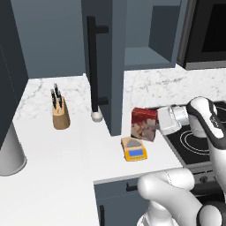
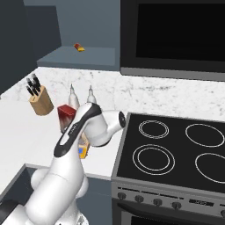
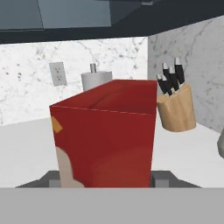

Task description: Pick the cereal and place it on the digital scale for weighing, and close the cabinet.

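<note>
The robot is on the first job: getting the cereal (image 1: 145, 124) onto the digital scale (image 1: 134, 149). In the left base view the red box is upright and sits just behind and a little above the small yellow scale on the white counter (image 1: 57, 150). The gripper (image 1: 155, 122) is right beside the box. It looks like it is holding the box from the side, but the fingers are hidden, so it is hard to tell if they pinch it or not.

The next move would be to bring the box over the grey plate and set it down flat. After that, the cabinet door (image 1: 102, 62) is open and needs a push shut.

The left base view shows the open door with its long black handle (image 1: 93, 66). The right base view hides most of the box and scale behind the white arm. The hand view shows the red box very close, with the knife block (image 3: 176, 107) behind it.
</note>
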Robot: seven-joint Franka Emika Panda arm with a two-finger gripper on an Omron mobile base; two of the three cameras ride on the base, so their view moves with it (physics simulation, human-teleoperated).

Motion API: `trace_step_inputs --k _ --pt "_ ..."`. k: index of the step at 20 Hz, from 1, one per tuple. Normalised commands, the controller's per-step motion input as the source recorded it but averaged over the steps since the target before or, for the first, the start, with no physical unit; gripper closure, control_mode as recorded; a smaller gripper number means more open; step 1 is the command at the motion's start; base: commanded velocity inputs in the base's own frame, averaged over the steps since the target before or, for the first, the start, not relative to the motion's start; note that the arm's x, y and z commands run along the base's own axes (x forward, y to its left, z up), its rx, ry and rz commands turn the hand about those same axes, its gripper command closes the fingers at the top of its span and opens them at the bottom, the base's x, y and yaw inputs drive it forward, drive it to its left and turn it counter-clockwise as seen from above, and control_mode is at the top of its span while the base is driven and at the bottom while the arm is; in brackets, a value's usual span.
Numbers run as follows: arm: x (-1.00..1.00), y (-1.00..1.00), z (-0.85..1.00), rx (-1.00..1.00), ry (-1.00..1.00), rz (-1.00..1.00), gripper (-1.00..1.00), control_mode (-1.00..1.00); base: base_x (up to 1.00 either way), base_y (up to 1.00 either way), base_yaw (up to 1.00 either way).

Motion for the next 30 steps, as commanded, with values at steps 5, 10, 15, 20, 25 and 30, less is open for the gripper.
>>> trace_step_inputs --k 5,10,15,20,25,30 --pt "0.44 0.02 -0.52 -0.01 0.00 0.03 1.00 -1.00 0.00 0.00 0.00" --pt "0.47 0.01 -0.48 0.00 0.00 0.02 1.00 -1.00 0.00 0.00 0.00" --pt "0.42 0.00 -0.43 0.00 0.00 0.01 1.00 -1.00 0.00 0.00 0.00" --pt "0.33 0.00 -0.37 0.00 0.00 0.01 1.00 -1.00 0.00 0.00 0.00" --pt "0.31 0.00 -0.30 0.00 0.00 0.00 1.00 -1.00 0.00 0.00 0.00" --pt "0.29 0.00 -0.22 0.00 0.00 0.00 1.00 -1.00 0.00 0.00 0.00"
